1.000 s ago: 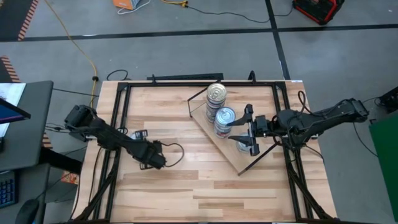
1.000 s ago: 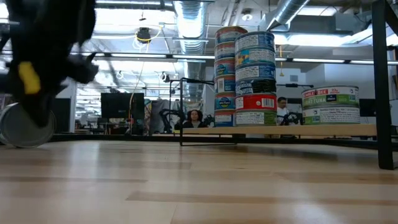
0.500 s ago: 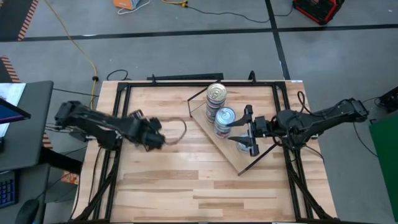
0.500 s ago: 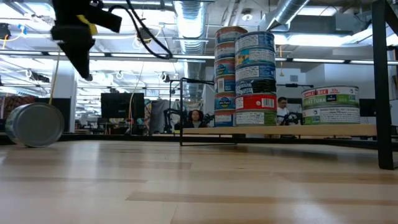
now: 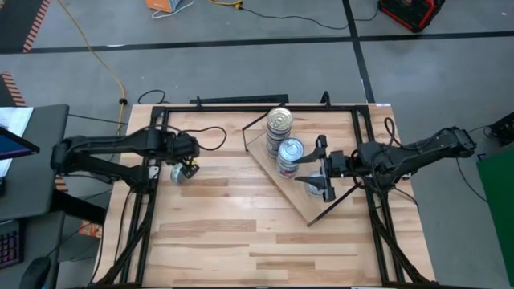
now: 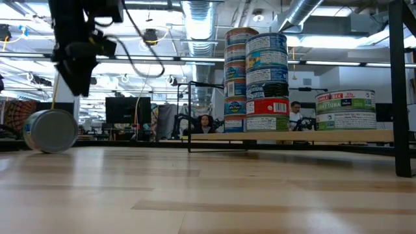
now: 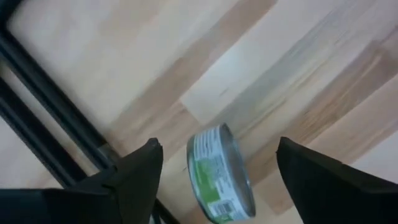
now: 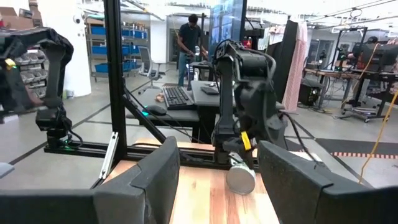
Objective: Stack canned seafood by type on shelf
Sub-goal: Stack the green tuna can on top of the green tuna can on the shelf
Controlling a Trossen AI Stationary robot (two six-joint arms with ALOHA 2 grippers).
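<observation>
Having swung to the table's left rear, left end effector (image 5: pixel 186 167) now gapes above a freed, on-edge tin (image 5: pixel 177 172)

So the big light plank tabletop (image 5: pixel 241 233) has a small light-wood shelf board with a thin dark frame (image 5: pixel 309 207) sitting angled on its right half. That board carries two stacks of flat round tins (image 5: pixel 279 128), plus one more low pair. One silver-lidded, green-labelled tin (image 5: pixel 177 172) sits on its edge on the bare planks near the left side.

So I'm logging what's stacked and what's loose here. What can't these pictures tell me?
- Loose can: high view, left pincer covers most of it.
- Its label: left wrist view, blurred.
- Tall stacks: high view gives no clear count, low view does.
- Shelf: low view, right end cut by a dark post.
- Right pincer: holds nothing visible.
</observation>
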